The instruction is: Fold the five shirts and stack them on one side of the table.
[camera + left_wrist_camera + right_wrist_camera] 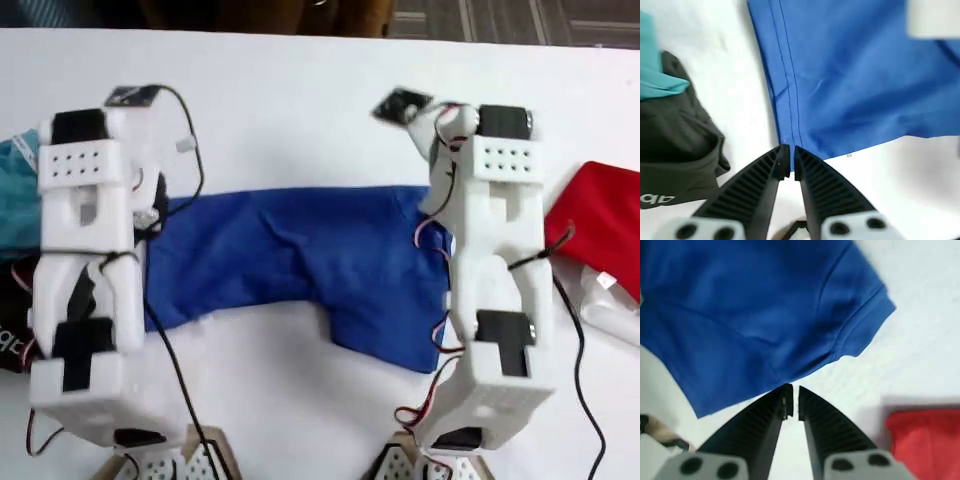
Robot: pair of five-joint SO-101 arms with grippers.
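Across the worktop (300, 100), the blue shirt (300, 250) is lying with its long side running from arm to arm, its hem edge sitting just beyond the closed left tool (789, 156) and its sleeve just beyond the closed right tool (792, 396).

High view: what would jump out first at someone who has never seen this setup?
A bright blue shirt lies spread across the middle of the white table. Two bulky white robot arms stand over it, the left arm at its hem end and the right arm at its sleeve end. A red shirt lies beyond the right arm, and a teal garment lies beyond the left arm.
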